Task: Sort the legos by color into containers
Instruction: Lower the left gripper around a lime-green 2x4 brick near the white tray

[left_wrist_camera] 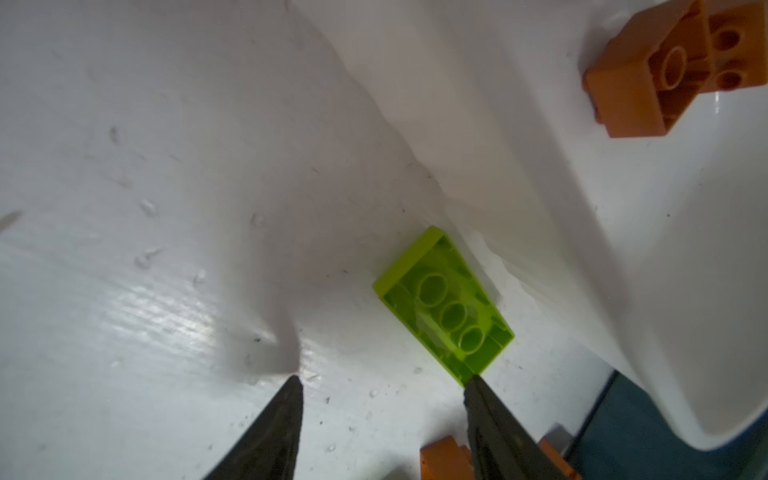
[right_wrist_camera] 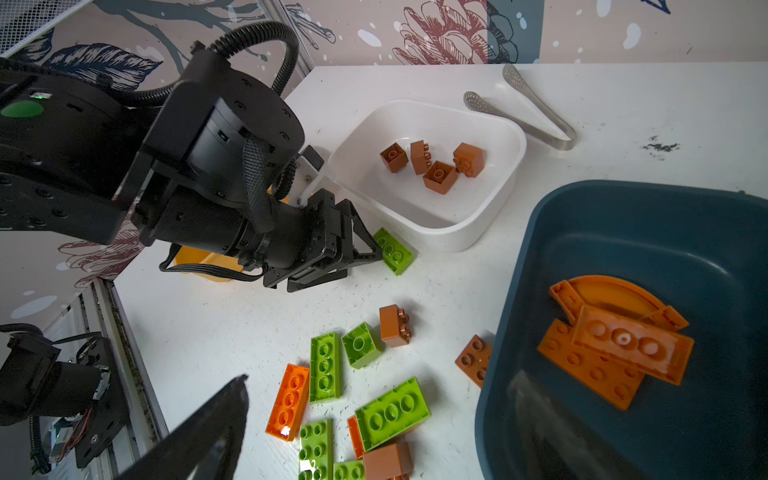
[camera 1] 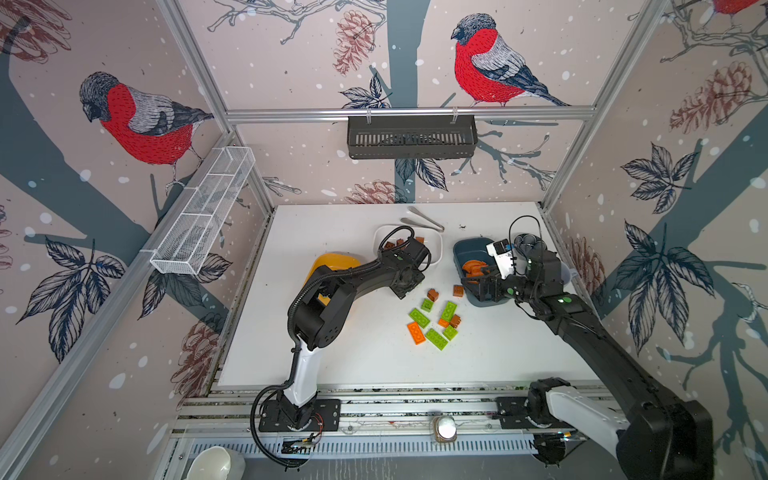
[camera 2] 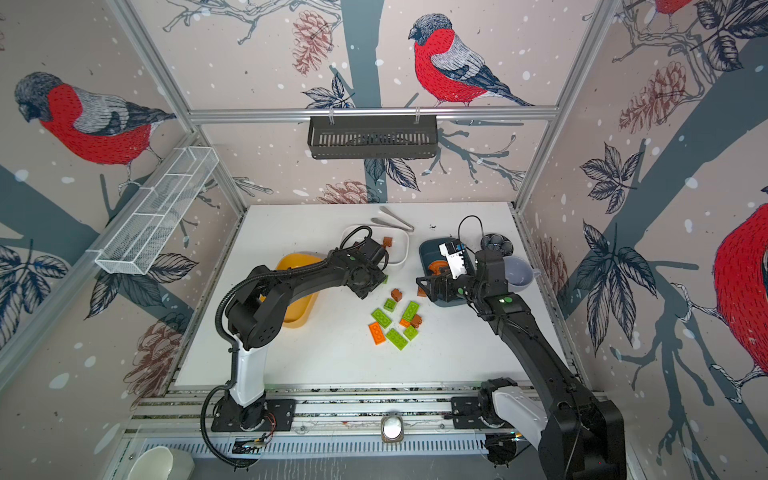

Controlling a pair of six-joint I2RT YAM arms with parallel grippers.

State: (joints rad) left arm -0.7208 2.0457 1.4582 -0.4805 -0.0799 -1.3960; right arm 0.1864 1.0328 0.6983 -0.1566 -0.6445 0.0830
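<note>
A lime green lego [left_wrist_camera: 442, 305] lies studs-down on the table against the white container's [right_wrist_camera: 453, 237] outer wall. My left gripper [left_wrist_camera: 384, 380] is open just short of it, one fingertip touching its corner and nothing between the fingers. Several brown cubes [right_wrist_camera: 432, 164] lie in the white container. Orange plates and an arch [right_wrist_camera: 615, 345] lie in the teal-blue container [right_wrist_camera: 582, 232]. My right gripper [right_wrist_camera: 382, 380] hangs open and empty over that container's near rim. Loose green, orange and brown legos [camera 1: 436, 324] are scattered mid-table. My left arm partly covers the mustard container [camera 1: 332, 262].
Metal tongs [camera 1: 422, 218] lie behind the white container. A grey mug [camera 1: 565, 270] and a dark flower-patterned dish [camera 1: 528, 243] stand right of the teal container. A black basket [camera 1: 411, 137] hangs on the back wall, a white mesh one [camera 1: 203, 216] on the left wall.
</note>
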